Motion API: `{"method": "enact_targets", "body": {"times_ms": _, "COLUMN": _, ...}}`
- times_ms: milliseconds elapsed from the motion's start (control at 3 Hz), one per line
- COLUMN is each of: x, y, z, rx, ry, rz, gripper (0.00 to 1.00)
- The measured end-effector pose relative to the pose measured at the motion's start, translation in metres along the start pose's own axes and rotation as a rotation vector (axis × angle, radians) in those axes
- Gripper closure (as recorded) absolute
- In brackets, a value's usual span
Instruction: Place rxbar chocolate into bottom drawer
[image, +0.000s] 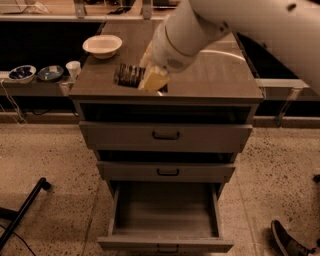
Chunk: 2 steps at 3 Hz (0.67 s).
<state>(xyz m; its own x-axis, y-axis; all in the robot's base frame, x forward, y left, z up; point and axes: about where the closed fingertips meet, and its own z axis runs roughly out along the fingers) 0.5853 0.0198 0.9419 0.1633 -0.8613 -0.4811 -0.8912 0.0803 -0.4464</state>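
The rxbar chocolate (128, 75), a flat black bar with pale lettering blocks, is in my gripper (149, 80) over the front left part of the cabinet top (210, 80). The gripper's pale yellow fingers (156, 77) are shut on the bar's right end, and the bar sticks out to the left. The white arm comes down from the upper right. The bottom drawer (166, 244) is pulled wide open below, and its inside shows nothing in it. The two shallower drawers above are each pulled out slightly.
A white bowl (102, 45) stands at the back left of the cabinet top. Two small bowls (22, 73) and a white cup (73, 68) stand on a low shelf to the left. A black stand leg (25, 210) lies on the floor at left, and a shoe (290, 242) at lower right.
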Motion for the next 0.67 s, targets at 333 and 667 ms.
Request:
{"method": "enact_targets", "body": {"times_ms": 333, "x": 0.0274, "y": 0.0626, "z": 0.0484, "rx": -0.111, "ry": -0.092, "rz": 0.031, "gripper": 1.0}}
{"method": "enact_targets", "body": {"times_ms": 667, "x": 0.0309, "y": 0.0712, "z": 0.0516, "rx": -0.125, "ry": -0.094, "rz": 0.005, "gripper": 1.0}}
